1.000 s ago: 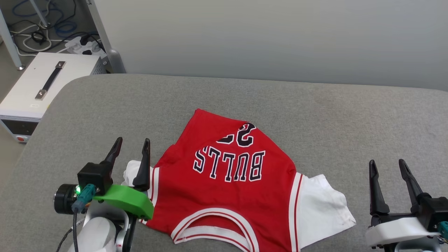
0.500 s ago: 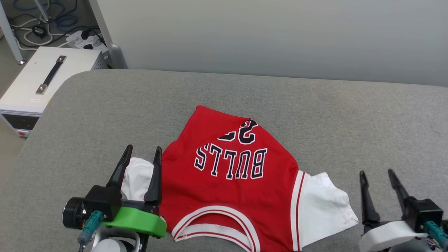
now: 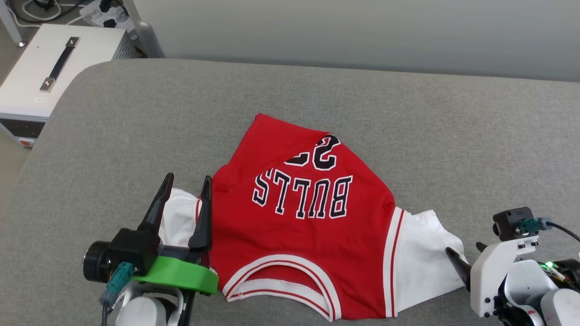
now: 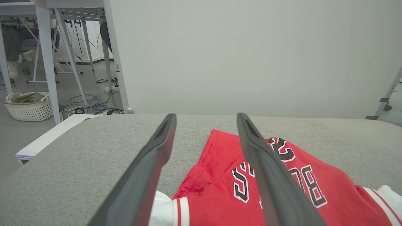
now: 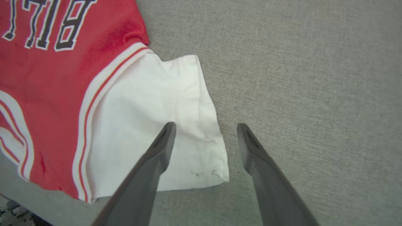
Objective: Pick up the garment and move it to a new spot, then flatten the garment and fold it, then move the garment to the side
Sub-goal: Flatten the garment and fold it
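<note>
Head view: my left fingers point(image 3: 204, 213), apart, stand over the shirt's point(image 3: 294, 235) left sleeve point(image 3: 179, 217). My right fingers point(image 5: 160, 150), also apart, straddle the right sleeve's point(image 5: 150, 103) edge. I should pinch with the right first; the left has farther to go down.

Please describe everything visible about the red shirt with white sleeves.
The soft-looking red jersey-style T-shirt has white short sleeves, striped red-white trim and a black, white-edged BULLS print with a partly hidden number. It lies print up on the grey padded surface, collar toward the robot, its far end folded over. Small dark marks sit near one sleeve corner. The open left pincer and open right pincer each hang over a sleeve; contact cannot be told.
</note>
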You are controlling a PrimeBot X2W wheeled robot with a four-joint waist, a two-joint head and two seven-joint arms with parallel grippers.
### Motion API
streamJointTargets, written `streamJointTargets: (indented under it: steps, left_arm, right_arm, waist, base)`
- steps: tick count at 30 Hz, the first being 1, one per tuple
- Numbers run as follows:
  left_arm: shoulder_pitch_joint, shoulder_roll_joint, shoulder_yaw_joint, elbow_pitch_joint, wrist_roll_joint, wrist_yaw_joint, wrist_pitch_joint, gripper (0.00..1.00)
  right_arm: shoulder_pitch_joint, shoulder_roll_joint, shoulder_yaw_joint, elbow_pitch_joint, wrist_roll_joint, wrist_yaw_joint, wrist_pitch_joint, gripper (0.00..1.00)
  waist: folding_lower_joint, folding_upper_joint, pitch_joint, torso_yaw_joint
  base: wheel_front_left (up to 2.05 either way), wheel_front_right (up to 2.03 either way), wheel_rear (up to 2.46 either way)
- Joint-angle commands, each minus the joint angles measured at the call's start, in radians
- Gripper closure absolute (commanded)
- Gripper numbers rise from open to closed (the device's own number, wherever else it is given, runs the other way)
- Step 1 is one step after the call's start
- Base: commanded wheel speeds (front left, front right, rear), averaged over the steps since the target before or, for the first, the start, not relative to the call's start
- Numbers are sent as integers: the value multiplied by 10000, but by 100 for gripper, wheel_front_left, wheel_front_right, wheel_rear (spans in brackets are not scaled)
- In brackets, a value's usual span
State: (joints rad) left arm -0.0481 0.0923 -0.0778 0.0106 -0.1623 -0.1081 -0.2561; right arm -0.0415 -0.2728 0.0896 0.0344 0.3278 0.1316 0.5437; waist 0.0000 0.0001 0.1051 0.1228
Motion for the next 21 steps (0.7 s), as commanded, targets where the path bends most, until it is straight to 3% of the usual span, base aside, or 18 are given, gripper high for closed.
streamJointTargets:
  steps: [1,7,15,16,18,21]
  left_arm:
    - [-251,-67,59,-2,106,-63,-56,0]
    - [-488,-188,127,-8,191,-150,-56,0]
    - [-601,-258,287,57,249,-201,-56,0]
    - [-605,-263,309,61,255,-204,-57,0]
    - [-609,-269,344,80,267,-210,-57,0]
    - [-599,-254,416,161,277,-216,-57,0]
  right_arm:
    - [-279,-184,27,120,20,-9,464,0]
    - [-866,-372,252,554,431,-9,1463,0]
    - [-1028,-565,1059,1138,792,-9,1520,1]
    - [-1053,-599,1150,1229,789,-9,1479,60]
    - [-1115,-636,1250,1406,838,-9,1375,100]
    - [-1258,-836,1338,1656,722,-9,1152,100]
  waist:
    - [0,-1,303,208]
    - [0,-1,675,547]
    - [0,-1,938,721]
    - [0,-1,964,712]
    - [0,-1,975,689]
    - [0,-1,915,607]
  base:
    - [0,0,0]
    - [0,0,0]
    - [0,0,0]
    - [0,0,0]
    - [0,0,0]
    - [0,0,0]
